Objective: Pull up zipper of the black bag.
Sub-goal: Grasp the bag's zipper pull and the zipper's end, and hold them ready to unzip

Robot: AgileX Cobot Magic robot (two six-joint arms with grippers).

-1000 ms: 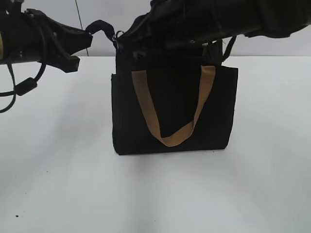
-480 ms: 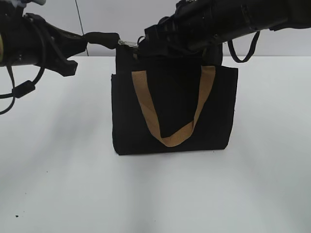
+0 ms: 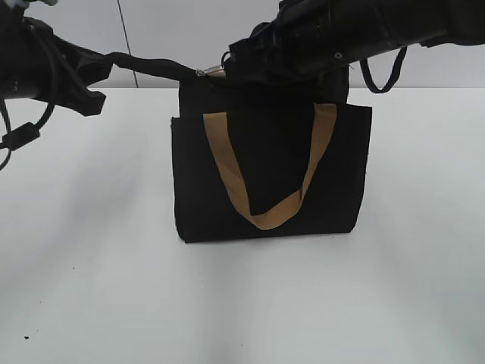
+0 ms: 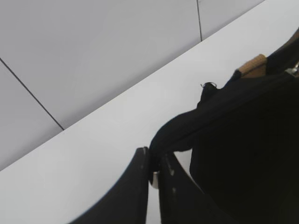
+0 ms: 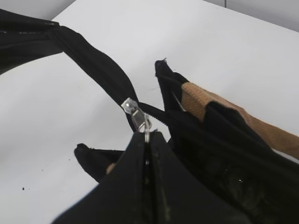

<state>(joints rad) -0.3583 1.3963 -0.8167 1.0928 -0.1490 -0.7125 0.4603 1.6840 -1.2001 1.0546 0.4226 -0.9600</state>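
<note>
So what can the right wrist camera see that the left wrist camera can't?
Only the right wrist view clearly shows the silvery pull tab of the zipper, pinched between the right fingers at the top edge of the black bag.

Only the left wrist view shows the left fingers clamped on the black strip at the bag's end, plus the grey wall behind.

Both show the white table, the bag and a tan handle.
</note>
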